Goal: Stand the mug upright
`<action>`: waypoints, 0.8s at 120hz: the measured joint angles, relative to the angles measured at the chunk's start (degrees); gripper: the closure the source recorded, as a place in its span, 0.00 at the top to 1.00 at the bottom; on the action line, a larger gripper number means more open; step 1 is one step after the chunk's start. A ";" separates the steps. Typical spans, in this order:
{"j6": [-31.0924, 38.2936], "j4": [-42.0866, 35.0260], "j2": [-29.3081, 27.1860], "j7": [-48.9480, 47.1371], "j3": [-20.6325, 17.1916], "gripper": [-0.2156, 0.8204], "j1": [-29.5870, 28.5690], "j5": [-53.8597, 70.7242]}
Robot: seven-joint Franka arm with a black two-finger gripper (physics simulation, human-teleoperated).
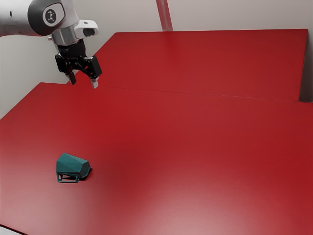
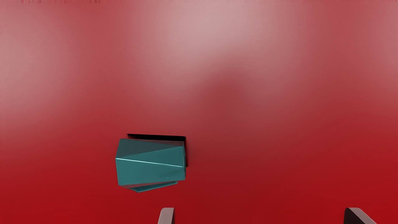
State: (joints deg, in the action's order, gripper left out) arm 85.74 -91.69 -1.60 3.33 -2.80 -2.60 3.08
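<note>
A faceted teal mug (image 1: 72, 165) lies on its side on the red table in the exterior view, its angular handle low against the tabletop on the side facing that camera. High above the table, toward the exterior view's upper left, hangs my gripper (image 1: 83, 83), apart from the mug. In the wrist view the mug (image 2: 150, 163) lies beyond the fingertips, nearer to one finger than the other. My gripper (image 2: 259, 214) is open there, its two fingers wide apart with nothing between them.
The red tabletop (image 1: 186, 161) extends around the mug. A flat red section lies along the table's far side in the exterior view, with pale walls behind it.
</note>
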 joint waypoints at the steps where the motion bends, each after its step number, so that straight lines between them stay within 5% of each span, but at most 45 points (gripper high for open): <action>1: 0.01 0.00 -0.01 0.00 0.00 0.78 0.02 0.00; 39: 0.05 -2.29 -2.34 0.15 -0.30 0.78 -0.49 0.00; 96: 2.13 -11.82 -7.71 4.76 -0.37 0.78 -15.74 -3.91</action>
State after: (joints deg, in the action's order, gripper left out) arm 87.86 -103.52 -9.31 8.09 -3.17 -18.33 -0.83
